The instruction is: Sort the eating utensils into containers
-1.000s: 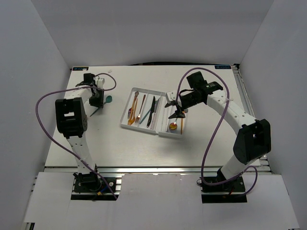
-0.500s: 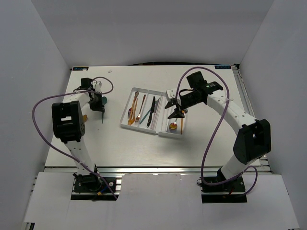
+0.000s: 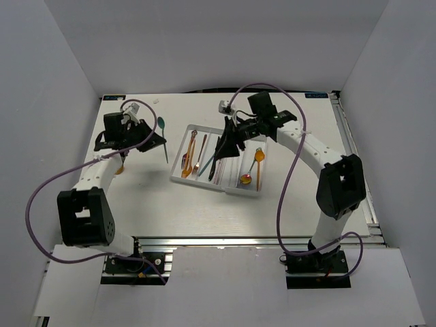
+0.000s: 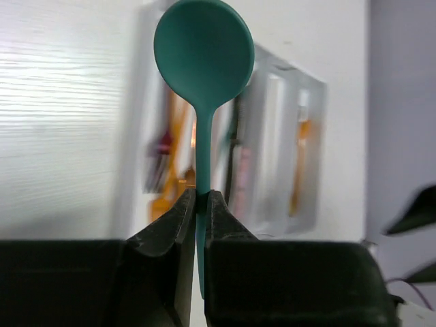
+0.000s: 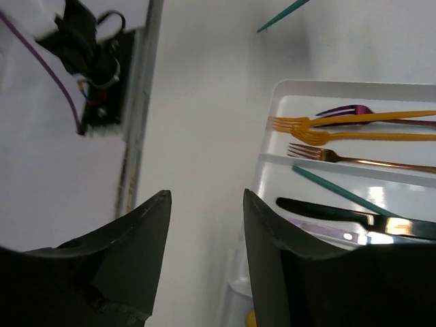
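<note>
Clamped the teal spoon (image 4: 203, 54) by its thin handle in the shut left gripper (image 4: 201, 197), bowl projecting beyond the fingertips. Judged it light, stiff, slick plastic, best pinched mid-handle against swivelling. Showed the right gripper (image 5: 204, 204) spread and empty over the white tray (image 5: 286, 85). Left open table ahead of the left fingertips, short of the tray rim.
</note>
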Robot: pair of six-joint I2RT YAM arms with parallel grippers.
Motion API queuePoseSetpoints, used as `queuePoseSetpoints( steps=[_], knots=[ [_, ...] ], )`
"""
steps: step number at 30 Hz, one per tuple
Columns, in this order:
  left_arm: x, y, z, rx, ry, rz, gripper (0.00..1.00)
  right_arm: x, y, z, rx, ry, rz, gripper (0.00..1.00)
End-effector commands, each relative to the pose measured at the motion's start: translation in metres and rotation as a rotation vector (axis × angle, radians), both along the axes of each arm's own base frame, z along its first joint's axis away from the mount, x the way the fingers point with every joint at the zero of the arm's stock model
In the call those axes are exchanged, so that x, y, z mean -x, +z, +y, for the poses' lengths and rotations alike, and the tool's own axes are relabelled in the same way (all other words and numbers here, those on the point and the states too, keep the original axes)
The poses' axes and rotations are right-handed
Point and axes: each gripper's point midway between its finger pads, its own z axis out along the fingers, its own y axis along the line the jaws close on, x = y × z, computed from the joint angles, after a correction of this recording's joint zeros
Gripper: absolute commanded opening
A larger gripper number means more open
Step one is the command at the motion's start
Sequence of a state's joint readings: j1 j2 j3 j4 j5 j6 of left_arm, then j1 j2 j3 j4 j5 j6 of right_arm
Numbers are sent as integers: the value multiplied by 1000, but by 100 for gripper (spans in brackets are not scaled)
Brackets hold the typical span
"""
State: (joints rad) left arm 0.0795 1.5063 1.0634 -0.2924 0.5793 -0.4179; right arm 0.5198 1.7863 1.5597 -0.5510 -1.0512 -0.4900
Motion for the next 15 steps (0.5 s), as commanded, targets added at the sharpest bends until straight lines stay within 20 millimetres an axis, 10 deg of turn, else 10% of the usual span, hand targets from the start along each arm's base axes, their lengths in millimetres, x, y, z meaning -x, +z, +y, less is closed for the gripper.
queuePoseSetpoints(
  steps=[1, 7, 15],
  knots=[
    [14, 52, -48, 207, -102, -119, 0, -10, 46, 29, -108, -74, 232, 53],
    [39, 81, -108, 292, -197, -202, 0, -34, 70, 61, -173, -207, 503, 54],
    [46, 99, -135, 335, -214, -225, 0, -43, 66, 69, -195, -277, 592, 57]
  ],
)
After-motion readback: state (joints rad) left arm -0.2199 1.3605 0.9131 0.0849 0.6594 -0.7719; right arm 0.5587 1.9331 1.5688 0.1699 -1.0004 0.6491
